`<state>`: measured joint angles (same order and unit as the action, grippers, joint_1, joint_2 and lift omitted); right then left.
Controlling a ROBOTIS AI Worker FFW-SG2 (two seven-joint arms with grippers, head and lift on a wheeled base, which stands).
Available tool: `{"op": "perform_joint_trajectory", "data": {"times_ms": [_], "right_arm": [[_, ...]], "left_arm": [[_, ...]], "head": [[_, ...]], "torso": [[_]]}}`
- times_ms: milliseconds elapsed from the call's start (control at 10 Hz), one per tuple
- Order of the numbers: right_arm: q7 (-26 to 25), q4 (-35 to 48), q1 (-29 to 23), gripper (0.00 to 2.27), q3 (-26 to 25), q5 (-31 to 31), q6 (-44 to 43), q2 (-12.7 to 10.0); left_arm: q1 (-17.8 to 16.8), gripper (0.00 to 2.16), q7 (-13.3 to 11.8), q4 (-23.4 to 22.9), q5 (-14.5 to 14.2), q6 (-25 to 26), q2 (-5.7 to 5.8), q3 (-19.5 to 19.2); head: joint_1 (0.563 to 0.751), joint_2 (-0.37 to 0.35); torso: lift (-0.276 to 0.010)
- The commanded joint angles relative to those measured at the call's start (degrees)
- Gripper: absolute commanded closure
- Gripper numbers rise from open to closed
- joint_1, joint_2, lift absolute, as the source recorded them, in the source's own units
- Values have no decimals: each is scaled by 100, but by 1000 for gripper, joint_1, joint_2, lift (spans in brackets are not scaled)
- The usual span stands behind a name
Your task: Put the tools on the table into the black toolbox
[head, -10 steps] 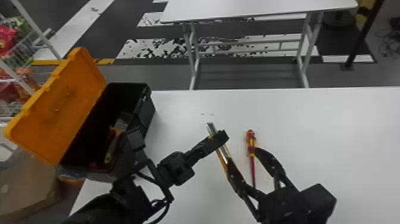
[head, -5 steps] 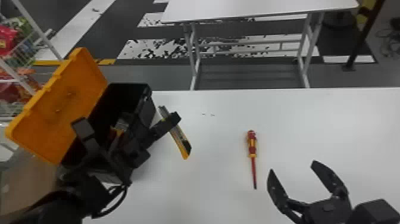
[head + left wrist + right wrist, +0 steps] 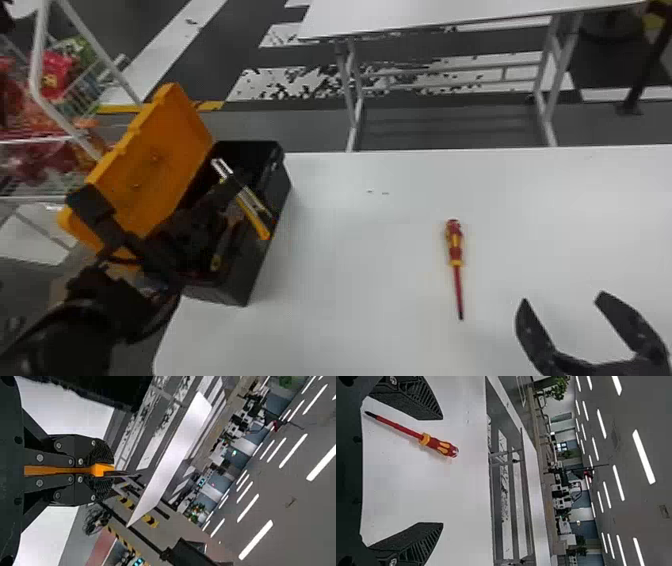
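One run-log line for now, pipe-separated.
left gripper: shut on utility knife, over open toolbox | right gripper: open, empty | screwdriver: on table

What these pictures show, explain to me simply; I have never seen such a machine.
This is a two-armed robot. One picture looks down from its head; the two sideways ones come from cameras on its wrists. On the white table lies a red and yellow screwdriver; the black toolbox with its open orange lid stands at the left. The left gripper holds a yellow utility knife over the toolbox. The right gripper is open and empty, near the screwdriver.
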<state>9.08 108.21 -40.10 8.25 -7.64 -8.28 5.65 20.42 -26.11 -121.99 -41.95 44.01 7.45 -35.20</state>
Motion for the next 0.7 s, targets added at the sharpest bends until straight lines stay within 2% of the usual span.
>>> {"op": "perform_joint_trajectory", "data": {"times_ms": [0, 200, 300, 400, 500, 600], "right_arm": [[24, -46, -16, 73, -51, -27, -20, -3], [68, -46, -86, 73, -122, -107, -72, -3], [68, -46, -121, 73, -157, -124, -125, -3], [77, -37, -139, 73, -183, -142, -143, -3], [77, -28, -156, 73, -192, -151, -195, -12], [77, -20, -156, 73, -192, -151, -195, -12]], "left_arm": [[-11, 2138, 53, 53, 337, -256, -59, -198], [33, 2142, 414, 70, 820, -819, -173, -330], [33, 2142, 598, 123, 1040, -854, -182, -373], [41, 2142, 598, 246, 1172, -1135, -182, -382], [68, 1720, 625, 281, 1172, -1153, -217, -391], [77, 279, 607, 299, 1172, -1188, -305, -382]], "head": [[695, 330], [695, 350], [695, 350], [695, 350], [695, 350], [695, 350]], "torso": [[-75], [-75], [-75], [-75], [-75], [-75]]}}
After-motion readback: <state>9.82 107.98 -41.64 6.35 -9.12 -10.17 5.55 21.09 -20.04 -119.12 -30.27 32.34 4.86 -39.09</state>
